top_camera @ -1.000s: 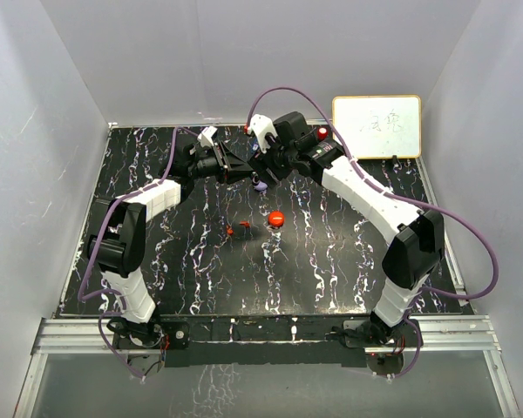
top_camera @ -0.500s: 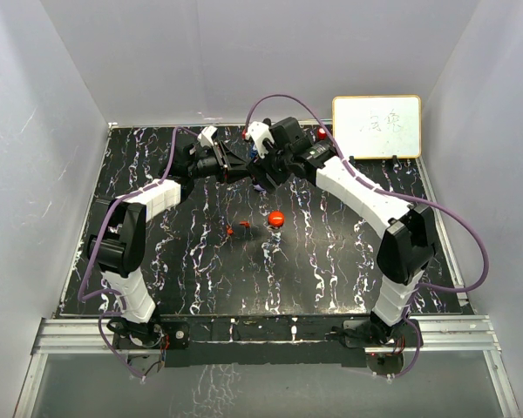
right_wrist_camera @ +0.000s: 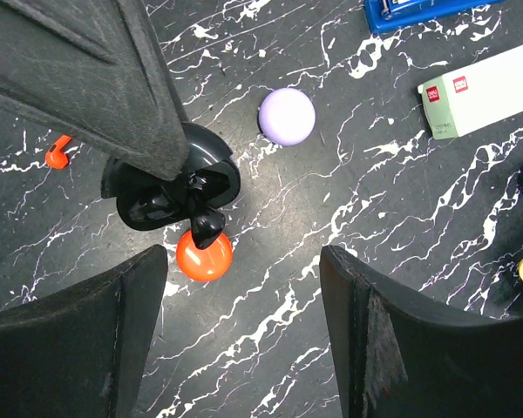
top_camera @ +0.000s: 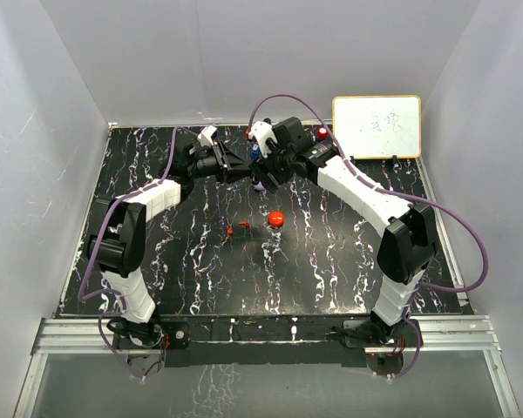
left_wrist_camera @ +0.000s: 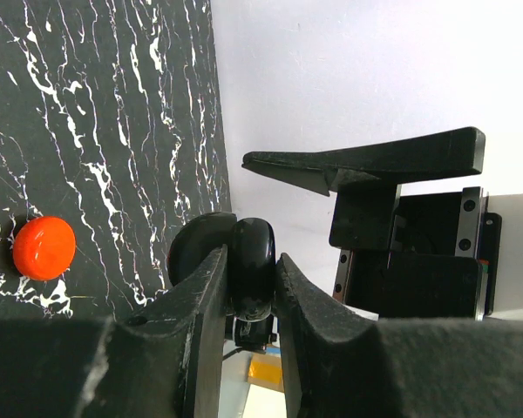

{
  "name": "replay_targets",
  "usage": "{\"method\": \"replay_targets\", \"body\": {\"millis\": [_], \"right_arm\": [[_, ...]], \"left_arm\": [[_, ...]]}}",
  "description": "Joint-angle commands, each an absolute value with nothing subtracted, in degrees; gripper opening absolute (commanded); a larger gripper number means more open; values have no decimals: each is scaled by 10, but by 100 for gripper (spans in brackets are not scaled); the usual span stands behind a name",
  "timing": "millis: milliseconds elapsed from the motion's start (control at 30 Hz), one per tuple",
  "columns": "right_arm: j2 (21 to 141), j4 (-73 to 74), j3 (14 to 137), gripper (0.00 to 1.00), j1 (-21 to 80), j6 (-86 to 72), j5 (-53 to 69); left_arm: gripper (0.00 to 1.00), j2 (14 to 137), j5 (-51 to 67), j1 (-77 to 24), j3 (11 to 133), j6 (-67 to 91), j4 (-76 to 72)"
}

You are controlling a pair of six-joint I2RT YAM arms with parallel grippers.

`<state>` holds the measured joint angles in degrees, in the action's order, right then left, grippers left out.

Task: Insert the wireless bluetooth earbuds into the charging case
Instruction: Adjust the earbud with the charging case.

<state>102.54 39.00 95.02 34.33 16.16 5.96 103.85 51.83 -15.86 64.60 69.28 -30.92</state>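
**Top external.** Both arms reach to the far centre of the bench (top_camera: 349,261), wrists close together. Nearer the bases lie a round red puck (top_camera: 276,218) and, left of it, a red earbud (top_camera: 244,225) and a second red earbud (top_camera: 230,231), both loose on the surface. The charging case can't be made out here among the arms.

**Left wrist.** Left pincer (left_wrist_camera: 250,283) is closed on the charging case (left_wrist_camera: 254,244), a glossy black clamshell. It is gripped edge-on by one half, w/ the other half showing beside the left finger. The case appears held clear of the bench. The red puck sits below at left. The black wedge at upper right is a finger of the right pincer, near but apart.

**Right wrist.** Right pincer (right_wrist_camera: 242,261) stands open w/ nothing between its fingers, looking down on the open case. A dark piece (right_wrist_camera: 205,225) sits at the case's lower rim, over the puck. It is prob. a black earbud; seated or not, cannot tell. A red earbud (right_wrist_camera: 58,151) lies well off to the left, and a lilac puck (right_wrist_camera: 287,116) lies just beyond the case.

**Technique (judgement).**
- The left grip should hold firm, w/ the sockets turned toward the right pincer.
- The right pincer should take one bud by its body, not the stem, and keep clear of both pucks.
- The bud should be lined up w/ its socket before release.
- Pressing should be light, since the case is pinched by one half only and could twist.
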Motion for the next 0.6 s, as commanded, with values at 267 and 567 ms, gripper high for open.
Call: {"method": "replay_targets", "body": {"millis": [267, 567], "right_arm": [[1034, 352, 958, 68, 330, 156, 64], [1041, 345, 962, 68, 326, 158, 65]], "left_arm": [[0, 1015, 547, -156, 637, 698, -321], [0, 1008, 552, -156, 629, 699, -324]]}}
